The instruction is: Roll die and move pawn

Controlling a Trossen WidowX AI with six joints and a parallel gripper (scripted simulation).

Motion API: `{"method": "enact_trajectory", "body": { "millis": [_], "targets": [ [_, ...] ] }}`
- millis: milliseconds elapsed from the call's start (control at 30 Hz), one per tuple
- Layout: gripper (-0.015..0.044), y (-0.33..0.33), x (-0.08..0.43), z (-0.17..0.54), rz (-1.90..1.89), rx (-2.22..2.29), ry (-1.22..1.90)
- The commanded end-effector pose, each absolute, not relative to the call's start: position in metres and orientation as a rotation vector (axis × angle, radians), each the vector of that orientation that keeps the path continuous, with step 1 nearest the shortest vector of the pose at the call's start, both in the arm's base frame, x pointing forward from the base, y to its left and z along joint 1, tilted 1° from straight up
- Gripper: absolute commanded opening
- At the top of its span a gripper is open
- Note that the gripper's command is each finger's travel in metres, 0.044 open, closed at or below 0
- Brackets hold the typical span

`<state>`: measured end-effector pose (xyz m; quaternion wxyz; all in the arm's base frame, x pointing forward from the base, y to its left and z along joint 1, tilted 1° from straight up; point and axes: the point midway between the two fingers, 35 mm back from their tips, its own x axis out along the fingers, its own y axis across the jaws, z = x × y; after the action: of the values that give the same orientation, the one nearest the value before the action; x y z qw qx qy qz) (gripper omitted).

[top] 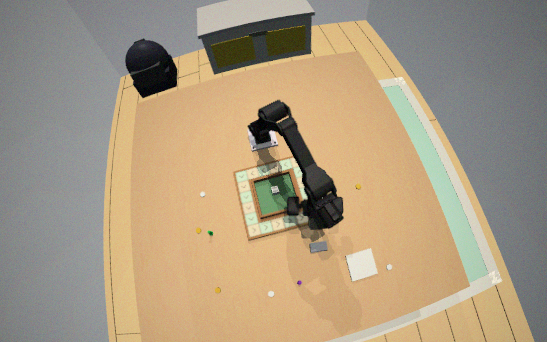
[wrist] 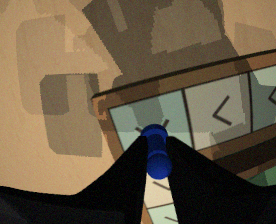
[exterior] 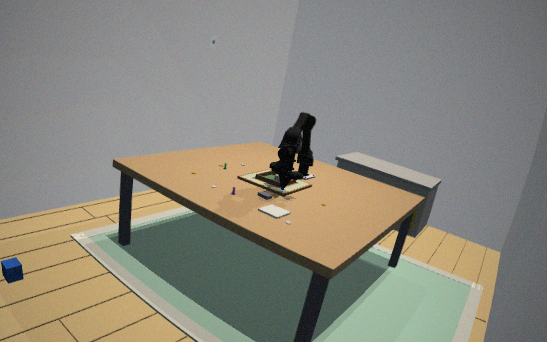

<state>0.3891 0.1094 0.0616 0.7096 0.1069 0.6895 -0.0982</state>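
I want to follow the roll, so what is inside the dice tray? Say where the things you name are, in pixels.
The die (top: 275,189) lies on the green floor of the dice tray (top: 257,200). Its pips are too small to read, and the arm (top: 301,148) (exterior: 292,137) hides the tray's near right corner.

Your arm (top: 301,145) (exterior: 286,150) is black throughout, with chunky rounded housings joined by a long straight link. Its black jaws (top: 303,214) (exterior: 283,186) taper to narrow tips. You have a pale base plate (top: 270,146) (exterior: 311,177) beneath.
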Motion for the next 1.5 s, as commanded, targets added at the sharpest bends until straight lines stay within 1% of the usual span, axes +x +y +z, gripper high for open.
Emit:
{"method": "enact_trajectory", "body": {
  "millis": [0, 100, 433, 567, 667, 800, 867, 1067, 1267, 1300, 1467],
  "targets": [
    [0.0000, 0.109, 0.387, 0.052, -0.221, 0.239, 1.539],
    [0.0000, 0.109, 0.387, 0.050, -0.221, 0.239, 1.539],
    [0.0263, 0.109, 0.389, 0.058, -0.219, 0.237, 1.532],
    [0.0367, 0.109, 0.388, 0.097, -0.220, 0.239, 1.537],
    [0.0440, 0.109, 0.388, 0.105, -0.221, 0.240, 1.538],
    [0.0440, 0.108, 0.386, 0.110, -0.219, 0.238, 1.539],
    [0.0440, 0.097, 0.374, 0.121, -0.206, 0.222, 1.541],
    [0.0440, 0.052, 0.310, 0.159, -0.142, 0.149, 1.552],
    [0.0440, 0.019, 0.237, 0.177, -0.078, 0.077, 1.562],
    [0.0440, 0.036, 0.282, 0.174, -0.114, 0.123, 1.537],
    [0.0440, 0.036, 0.282, 0.174, -0.114, 0.123, 1.537]
  ]
}}
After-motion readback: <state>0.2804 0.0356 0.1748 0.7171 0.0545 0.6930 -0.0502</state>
